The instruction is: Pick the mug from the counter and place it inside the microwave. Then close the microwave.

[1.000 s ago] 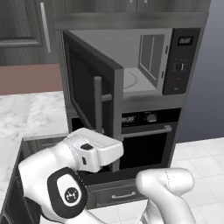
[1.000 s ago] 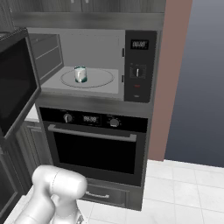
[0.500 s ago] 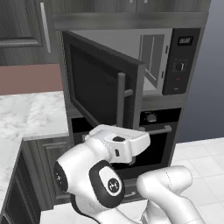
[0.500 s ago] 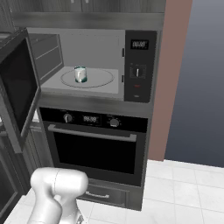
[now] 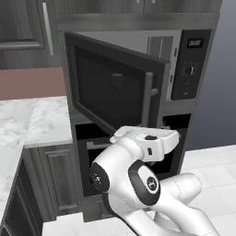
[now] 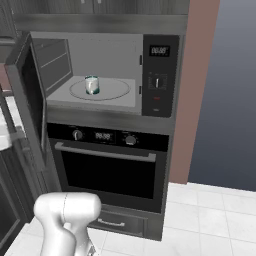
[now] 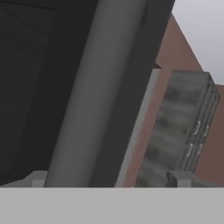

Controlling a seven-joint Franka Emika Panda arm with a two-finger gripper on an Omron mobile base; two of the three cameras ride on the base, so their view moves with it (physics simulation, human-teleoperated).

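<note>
Since mug (image 6: 91, 84) sits on turntable inside microwave (image 6: 102, 75), we deal with door (image 5: 113, 91) only: rigid, hinged, swings light. Gripper (image 7: 109, 179) spread wide, empty, at bar handle (image 7: 94, 94); we push there.

The half-swung microwave door (image 5: 115, 94) screens the cavity (image 6: 102, 60) from the left; its front stands unblocked.

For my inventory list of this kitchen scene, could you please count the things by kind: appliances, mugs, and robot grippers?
Appliances: 2, the microwave and the oven below it
Mugs: 1, the mug on the turntable inside the microwave
Robot grippers: 1, the gripper, open beside the door handle
Total: 4
</note>
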